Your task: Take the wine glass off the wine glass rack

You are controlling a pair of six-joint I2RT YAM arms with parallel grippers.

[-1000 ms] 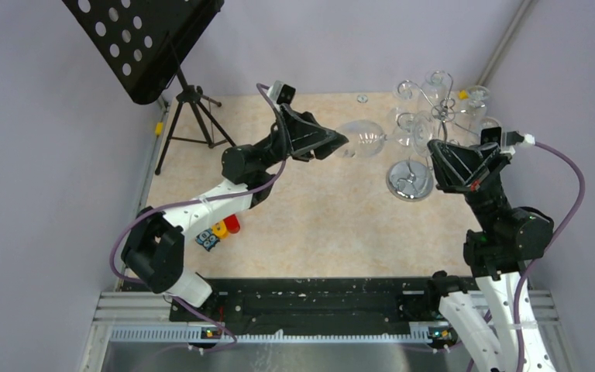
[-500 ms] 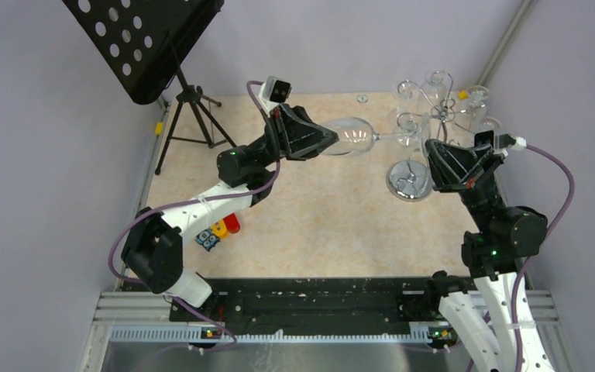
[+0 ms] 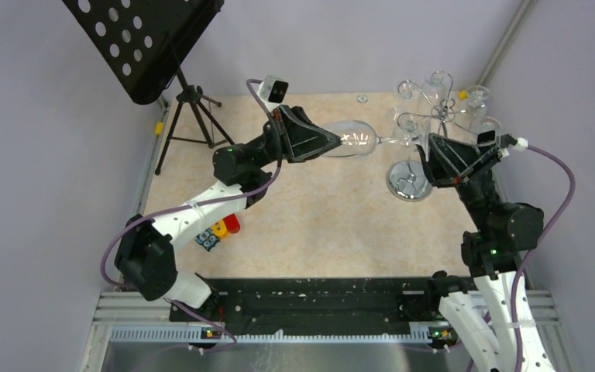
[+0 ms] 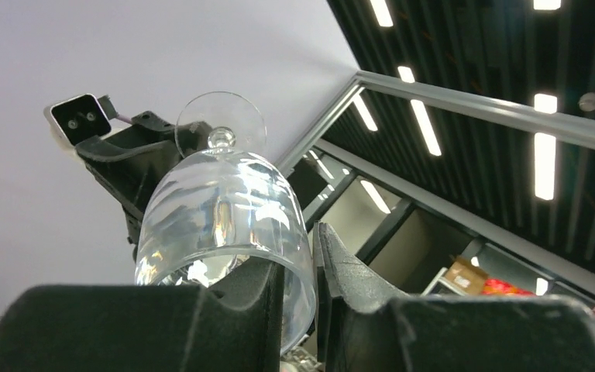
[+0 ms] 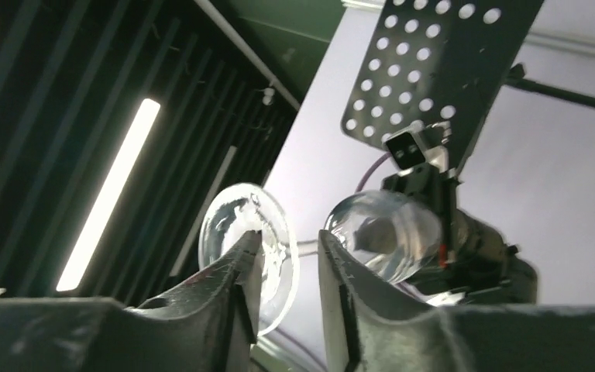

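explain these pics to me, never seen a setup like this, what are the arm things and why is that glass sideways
These are two robot arms bolted at the near edge of a table. The wide view comes from a fixed camera above and behind them. The other two views come from a small camera on each wrist, looking out past that arm's own fingers.

On the table stand a chrome wine glass rack holding other glasses, a black music stand and some small coloured blocks.

The left end effector pinches the rim of a wine glass, holding it sideways in the air. The glass's foot lies between the fingers of the right end effector. They are open, not gripping it.
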